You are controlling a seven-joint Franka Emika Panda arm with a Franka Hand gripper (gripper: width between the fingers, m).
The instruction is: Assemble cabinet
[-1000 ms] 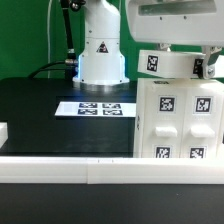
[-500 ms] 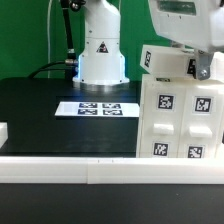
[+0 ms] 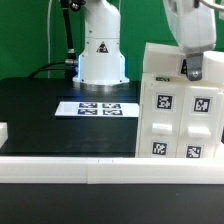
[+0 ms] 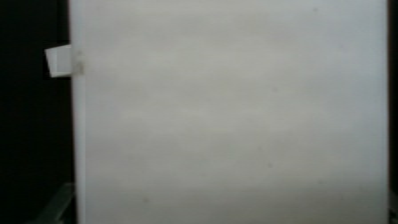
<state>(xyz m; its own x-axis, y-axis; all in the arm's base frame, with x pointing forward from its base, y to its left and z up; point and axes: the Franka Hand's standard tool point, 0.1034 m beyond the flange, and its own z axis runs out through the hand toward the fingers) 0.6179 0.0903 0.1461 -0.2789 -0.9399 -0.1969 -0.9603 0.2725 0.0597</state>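
One long white rail (image 3: 70,168) nearest, running across front of black tabletop (image 3: 40,110). Behind rail, at exterior view's right, large white plastic cabinet (image 3: 180,115) stands on tabletop, front face showing four black-and-white square tags on small panels. Hand (image 3: 193,68) sits at cabinet's upper edge, dark fingertip against white top; fingers apart, not pressed together. Wrist view: plain white surface close up, dark strip along one side. Marker board (image 3: 99,107) lies flat farther back. White robot base (image 3: 100,50) farthest.
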